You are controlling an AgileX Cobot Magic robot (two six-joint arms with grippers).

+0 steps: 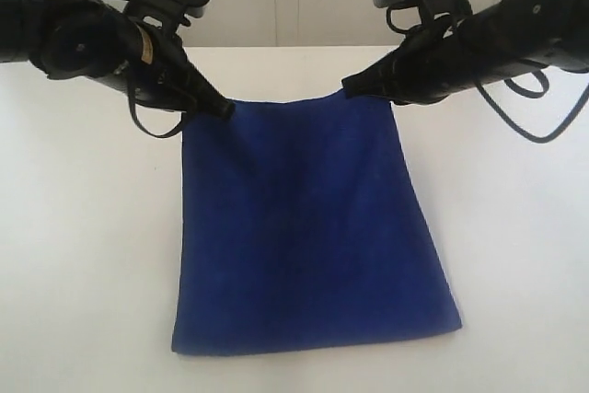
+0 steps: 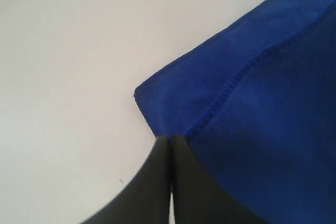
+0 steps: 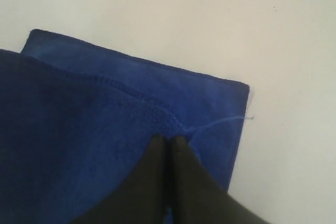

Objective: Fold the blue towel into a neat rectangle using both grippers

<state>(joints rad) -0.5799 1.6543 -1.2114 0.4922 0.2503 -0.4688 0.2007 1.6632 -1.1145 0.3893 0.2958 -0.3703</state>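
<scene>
The blue towel [image 1: 308, 227] lies doubled on the white counter [image 1: 83, 255], with the far edge of its upper layer raised off the counter. The left end effector [image 1: 221, 108] is clamped on that edge's left corner, and the right end effector [image 1: 350, 86] on its right corner.

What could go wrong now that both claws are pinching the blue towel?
The left gripper and right gripper pinch only thin corner edges of the blue towel, so one might slip out. The held layer sits offset from the layer beneath, so the fold may land crooked.
</scene>
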